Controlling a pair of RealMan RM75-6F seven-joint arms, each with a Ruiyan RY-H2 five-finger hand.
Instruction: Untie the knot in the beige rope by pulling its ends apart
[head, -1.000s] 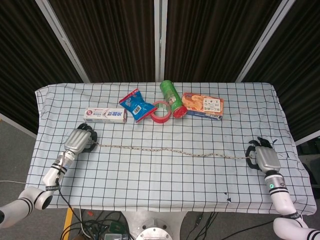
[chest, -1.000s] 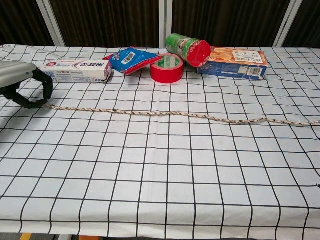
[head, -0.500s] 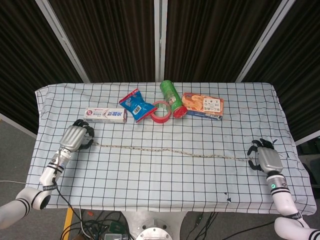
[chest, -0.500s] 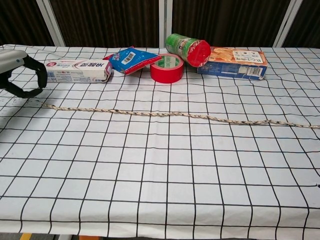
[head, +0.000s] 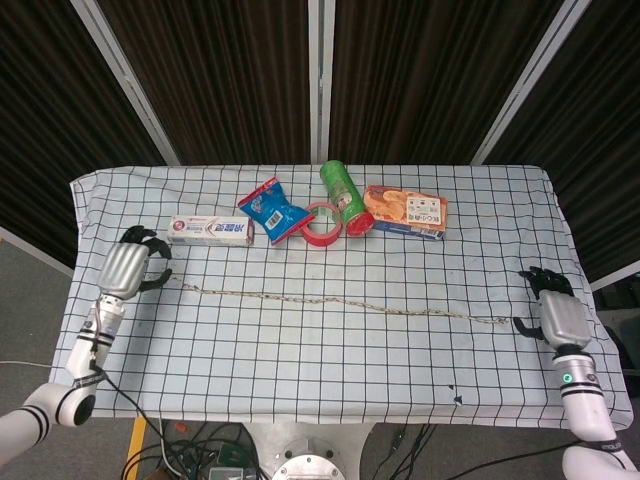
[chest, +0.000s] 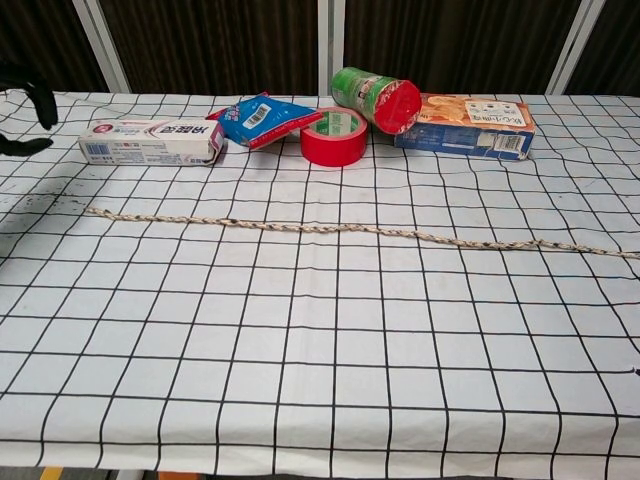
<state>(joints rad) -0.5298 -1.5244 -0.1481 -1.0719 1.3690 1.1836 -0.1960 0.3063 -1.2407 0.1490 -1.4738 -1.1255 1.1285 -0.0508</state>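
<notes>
Beige rope lies straight across the checked cloth, nothing on it; behind sit toothpaste box, red tape, green can. Left hand and right hand have let go, fingers apart

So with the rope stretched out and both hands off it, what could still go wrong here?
No knot shows along the beige rope, so little seems left. Two small risks:
1. The right hand hangs open just past the rope's right end; drawing in, a finger might snag it and drag the rope.
2. The left hand sits near the toothpaste box and could nudge it while retreating.
</notes>
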